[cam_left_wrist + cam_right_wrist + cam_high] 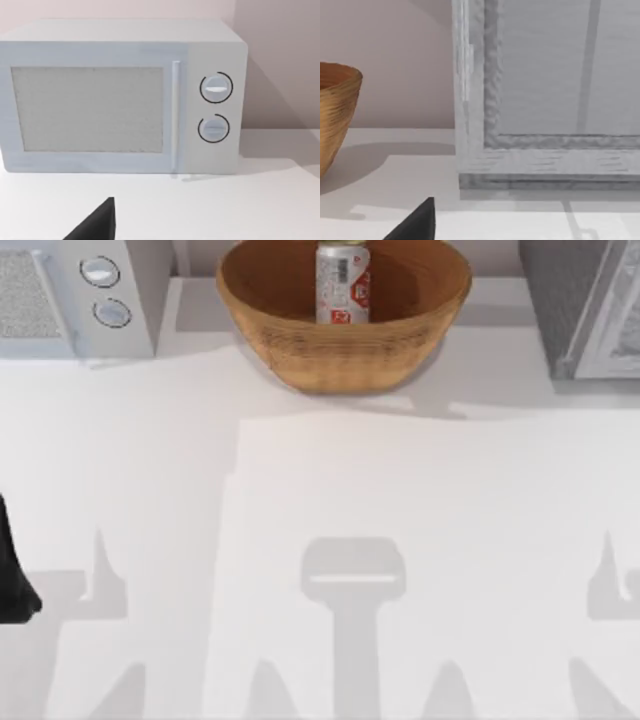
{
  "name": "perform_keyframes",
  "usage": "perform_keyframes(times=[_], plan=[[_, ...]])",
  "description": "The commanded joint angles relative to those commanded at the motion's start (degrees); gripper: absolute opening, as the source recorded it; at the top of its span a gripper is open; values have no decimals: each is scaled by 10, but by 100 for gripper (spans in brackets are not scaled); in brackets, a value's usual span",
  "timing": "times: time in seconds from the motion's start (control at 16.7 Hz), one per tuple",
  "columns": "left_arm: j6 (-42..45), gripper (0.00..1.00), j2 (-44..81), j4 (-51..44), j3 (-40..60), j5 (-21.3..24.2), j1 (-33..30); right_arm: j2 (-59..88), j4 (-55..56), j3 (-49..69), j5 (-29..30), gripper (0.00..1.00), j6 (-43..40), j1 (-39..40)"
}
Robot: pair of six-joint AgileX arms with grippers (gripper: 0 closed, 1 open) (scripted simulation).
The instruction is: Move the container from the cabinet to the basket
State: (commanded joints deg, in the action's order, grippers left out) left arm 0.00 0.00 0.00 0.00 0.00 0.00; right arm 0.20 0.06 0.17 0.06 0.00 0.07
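Observation:
The container [343, 285], a silver can with red-and-white marks, stands upright inside the basket [300, 345] of brown-orange wicker at the back middle of the table. The grey cabinet [555, 300] is at the back right, its paler door panel [615, 330] shut. In the right wrist view the cabinet [545, 100] stands close ahead, with the basket's side [335, 115] at the edge. My left arm [12, 575] is parked at the table's left edge, far from the basket. A dark tip of my left gripper [97, 225] and of my right gripper [417, 225] shows low in each wrist view.
A white appliance with two round knobs [105, 290] sits at the back left, and the left wrist view faces its front [120, 100]. The white tabletop [330, 500] stretches wide in front of the basket, crossed by grey shadows of the arms.

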Motion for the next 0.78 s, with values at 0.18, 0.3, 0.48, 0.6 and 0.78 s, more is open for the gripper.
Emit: perform_keyframes(times=[0.18, 0.3, 0.48, 0.6, 0.78], plan=[[0, 100, 0, 0, 0, 0, 0, -2, -1, -2, -1, 100, 0, -1], [0, 100, 0, 0, 0, 0, 0, 0, 0, -1, 0, 100, 0, 1], [0, 100, 0, 0, 0, 0, 0, 19, 19, 5, -17, 100, 0, -16], [0, 100, 0, 0, 0, 0, 0, 62, 59, 18, -51, 100, 1, -51], [0, 100, 0, 0, 0, 0, 0, 171, 150, 46, -127, 100, 4, -129]])
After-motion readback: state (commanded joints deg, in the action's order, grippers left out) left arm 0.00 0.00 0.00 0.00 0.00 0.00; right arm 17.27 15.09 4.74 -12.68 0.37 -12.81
